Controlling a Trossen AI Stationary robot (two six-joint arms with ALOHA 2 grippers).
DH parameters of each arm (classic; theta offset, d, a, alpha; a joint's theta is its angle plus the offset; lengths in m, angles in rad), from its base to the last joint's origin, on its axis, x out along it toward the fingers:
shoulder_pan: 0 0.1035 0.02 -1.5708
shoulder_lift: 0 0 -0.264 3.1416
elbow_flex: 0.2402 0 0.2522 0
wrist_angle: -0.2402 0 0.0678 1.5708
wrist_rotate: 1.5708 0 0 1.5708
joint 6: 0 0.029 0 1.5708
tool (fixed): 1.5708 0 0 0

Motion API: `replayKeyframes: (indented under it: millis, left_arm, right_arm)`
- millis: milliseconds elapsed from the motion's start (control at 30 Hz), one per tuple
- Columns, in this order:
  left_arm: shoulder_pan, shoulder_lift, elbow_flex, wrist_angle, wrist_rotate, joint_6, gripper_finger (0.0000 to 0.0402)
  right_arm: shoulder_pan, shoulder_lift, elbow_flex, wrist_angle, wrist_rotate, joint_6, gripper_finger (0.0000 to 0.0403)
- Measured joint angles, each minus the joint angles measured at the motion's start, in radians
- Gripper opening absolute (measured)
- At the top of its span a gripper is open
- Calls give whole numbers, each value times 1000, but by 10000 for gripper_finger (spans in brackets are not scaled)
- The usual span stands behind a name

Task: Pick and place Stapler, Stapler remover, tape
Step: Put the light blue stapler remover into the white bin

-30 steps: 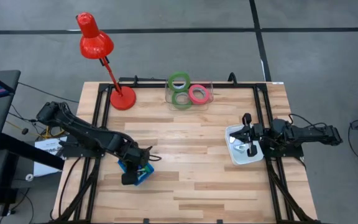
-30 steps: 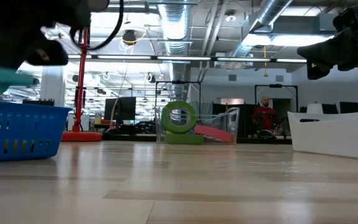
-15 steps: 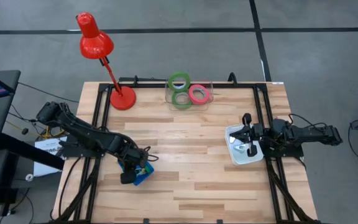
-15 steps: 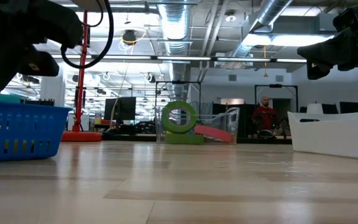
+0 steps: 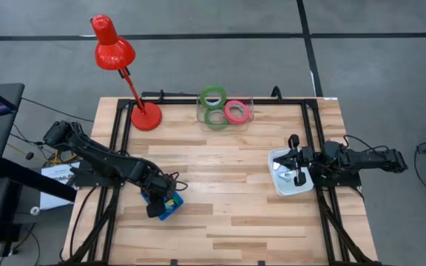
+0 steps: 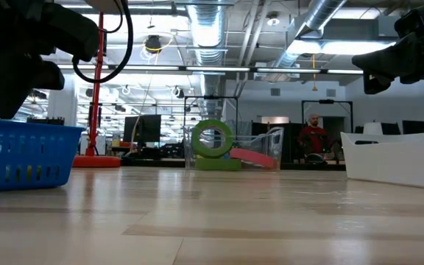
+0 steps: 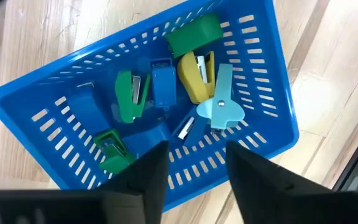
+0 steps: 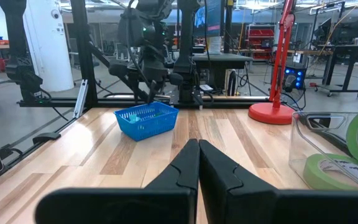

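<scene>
My left gripper (image 7: pixel 194 152) is open and hovers just above the blue basket (image 7: pixel 278 93), which stands near the table's left near side (image 5: pixel 171 207). Several small staplers and removers lie in the basket: green, blue, yellow and a light-blue piece (image 7: pixel 221 109). My right gripper (image 8: pixel 198 146) is shut and empty over the white tray (image 5: pixel 291 188) at the table's right edge. Three tape rings rest in a clear container (image 5: pixel 244 103) at the far edge: two green (image 5: pixel 213 96) (image 5: pixel 216 117) and one pink-red (image 5: pixel 236 111).
A red desk lamp stands with its base (image 5: pixel 145 117) at the far left corner. Black frame rails run along the table's left and right sides. Bare wood lies between the basket, the tray and the tape container. A person (image 6: pixel 313 138) shows far behind the table.
In the low view a light-blue piece showed below my left gripper, above the basket. It sank to the rim half a second ago and is now out of sight behind the basket wall. My right arm has kept still.
</scene>
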Motion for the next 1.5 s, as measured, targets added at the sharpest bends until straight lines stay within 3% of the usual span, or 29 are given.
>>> replayKeyframes:
  millis: [300,533,733,833,1067,1200,1500]
  left_arm:
    - [0,0,0,2,7,0,188]
    - [0,0,0,14,24,14,180]
    - [-2,0,0,85,20,149,171]
    - [4,0,0,91,16,121,172]
    - [24,5,0,95,19,34,232]
    - [27,26,-10,102,79,31,268]
    - [40,40,-66,135,131,8,279]
  right_arm:
    - [0,0,0,0,0,0,0]
    - [0,0,0,0,0,0,0]
    - [0,0,0,0,0,0,0]
    - [0,0,0,0,0,0,0]
    - [0,0,0,0,0,0,0]
    - [0,0,0,0,0,0,0]
    - [0,0,0,0,0,0,0]
